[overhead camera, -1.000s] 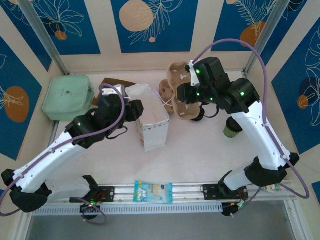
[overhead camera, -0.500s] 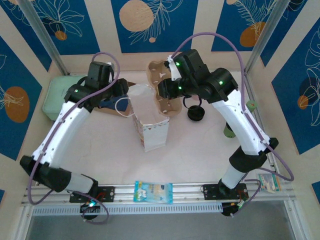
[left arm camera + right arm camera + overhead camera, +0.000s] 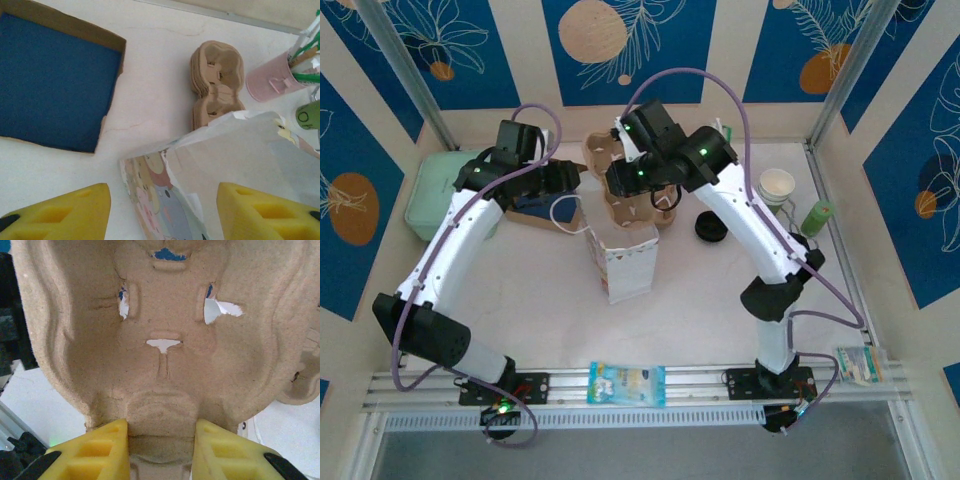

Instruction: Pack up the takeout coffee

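Observation:
The takeout coffee cup (image 3: 777,186) stands at the back right of the table, cream and seen from above. A round black lid (image 3: 710,228) lies apart from it, nearer the middle. My right gripper (image 3: 160,440) is shut on the narrow middle of a brown cardboard cup carrier (image 3: 165,315). In the top view that carrier (image 3: 603,152) hangs just behind the patterned paper bag (image 3: 620,255), held by my right gripper (image 3: 623,180). My left gripper (image 3: 160,215) is open over the bag's (image 3: 225,150) left rim, its yellow fingers (image 3: 55,215) wide apart.
A stack of carriers (image 3: 217,80) lies behind the bag, next to a pink cup of stirrers (image 3: 272,80) and a slim green tube (image 3: 817,215). A blue-lined box (image 3: 55,80) and a green container (image 3: 450,192) sit at the back left. A snack packet (image 3: 627,383) lies on the front rail.
My right arm has swung left with the carrier, from the stack to behind the bag, uncovering the cup. My left arm has come down and reached back to the bag's left rim.

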`<state>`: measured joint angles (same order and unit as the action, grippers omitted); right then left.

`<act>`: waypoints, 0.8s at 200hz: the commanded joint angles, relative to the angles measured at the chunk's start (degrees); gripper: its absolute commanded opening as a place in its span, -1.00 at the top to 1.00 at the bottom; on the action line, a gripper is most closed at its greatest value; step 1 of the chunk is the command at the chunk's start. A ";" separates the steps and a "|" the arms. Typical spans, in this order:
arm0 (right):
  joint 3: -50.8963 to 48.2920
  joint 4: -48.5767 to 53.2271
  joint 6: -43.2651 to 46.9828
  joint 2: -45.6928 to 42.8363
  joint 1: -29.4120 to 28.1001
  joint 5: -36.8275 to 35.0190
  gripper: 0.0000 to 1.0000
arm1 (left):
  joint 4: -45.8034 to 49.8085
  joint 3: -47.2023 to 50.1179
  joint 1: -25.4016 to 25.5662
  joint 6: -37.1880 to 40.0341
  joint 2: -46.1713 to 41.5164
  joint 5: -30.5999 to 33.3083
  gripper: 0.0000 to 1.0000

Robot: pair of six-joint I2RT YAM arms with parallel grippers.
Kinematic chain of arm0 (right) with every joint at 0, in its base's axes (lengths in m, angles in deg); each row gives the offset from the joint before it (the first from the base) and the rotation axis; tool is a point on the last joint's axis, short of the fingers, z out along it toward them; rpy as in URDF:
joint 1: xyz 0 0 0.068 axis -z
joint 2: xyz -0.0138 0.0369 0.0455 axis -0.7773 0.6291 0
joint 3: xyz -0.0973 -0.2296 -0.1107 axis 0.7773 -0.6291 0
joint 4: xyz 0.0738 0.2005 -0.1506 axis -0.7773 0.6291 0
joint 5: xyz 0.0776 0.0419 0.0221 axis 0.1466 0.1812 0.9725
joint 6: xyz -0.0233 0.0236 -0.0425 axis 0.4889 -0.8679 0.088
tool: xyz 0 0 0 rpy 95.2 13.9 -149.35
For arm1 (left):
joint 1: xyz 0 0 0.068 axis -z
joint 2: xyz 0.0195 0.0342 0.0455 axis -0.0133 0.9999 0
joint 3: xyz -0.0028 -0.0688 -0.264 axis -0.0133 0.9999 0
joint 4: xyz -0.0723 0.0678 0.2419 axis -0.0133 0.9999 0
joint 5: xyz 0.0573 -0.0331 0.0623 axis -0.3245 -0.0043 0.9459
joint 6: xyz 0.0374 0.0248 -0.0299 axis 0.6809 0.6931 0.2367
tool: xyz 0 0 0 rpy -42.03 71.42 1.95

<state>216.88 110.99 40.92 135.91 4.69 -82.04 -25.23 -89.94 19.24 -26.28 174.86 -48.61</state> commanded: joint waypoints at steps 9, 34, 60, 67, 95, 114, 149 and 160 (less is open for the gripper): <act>2.56 1.41 1.12 1.29 -1.63 -2.55 0.41 | -1.05 2.95 -0.49 1.27 -1.25 -3.57 -0.14; 2.83 1.91 1.31 2.31 -2.22 -3.54 0.42 | -1.33 4.77 -0.48 1.65 -1.51 -4.46 -0.11; 2.34 2.51 1.52 2.55 -2.98 -5.60 0.43 | -1.25 6.01 -0.49 1.67 -1.90 -4.13 -0.02; 1.92 2.36 1.46 2.56 -2.98 -5.77 0.43 | -1.32 6.22 -0.49 1.55 -2.07 -4.12 0.01; 0.28 1.72 1.05 2.78 -3.02 -5.38 0.44 | -1.31 6.15 -0.55 1.07 -2.48 -5.35 0.14; 0.36 1.54 0.66 3.03 -3.41 -5.73 0.44 | -1.69 6.39 -0.50 0.45 -3.26 -5.57 0.22; 0.72 1.33 0.29 3.04 -3.85 -6.52 0.45 | -3.16 7.59 -0.54 -0.76 -5.02 -7.69 0.34; 0.63 1.13 0.29 3.10 -3.86 -6.17 0.45 | -3.25 7.73 -0.52 -0.87 -5.24 -7.99 0.39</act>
<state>217.64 112.41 41.46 138.16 1.39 -87.44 -27.70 -82.96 19.24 -26.48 171.49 -54.14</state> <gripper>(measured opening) 0.277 0.324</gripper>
